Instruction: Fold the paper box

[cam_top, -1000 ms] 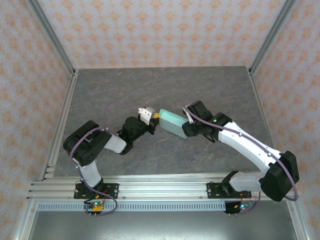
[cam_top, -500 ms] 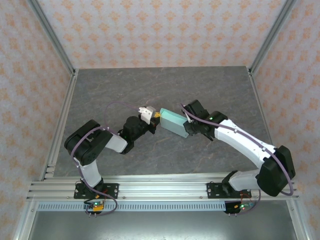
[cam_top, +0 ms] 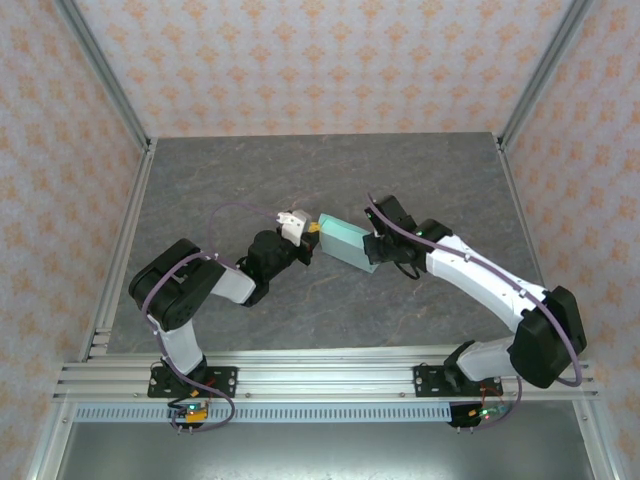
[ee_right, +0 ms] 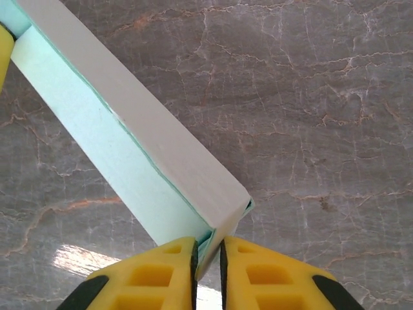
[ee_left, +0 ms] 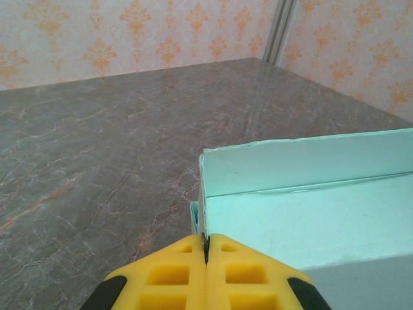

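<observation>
Pale mint-blue card box (cam_top: 345, 243) held mid-workspace from both ends — left gripper (ee_left: 206, 248) pinched shut on one end's thin edge; right gripper (ee_right: 208, 250) nipping the opposite end wall, apparently bracing it for the next fold.

One paper box (cam_top: 345, 241) is counted (a single mint-blue piece). Two arms are noted: left arm (cam_top: 185, 290), right arm (cam_top: 490, 285). One table (cam_top: 300, 170) is recorded. Two metal posts (cam_top: 103, 68) are seen. Three patterned walls (cam_top: 320, 60) are tallied.
</observation>
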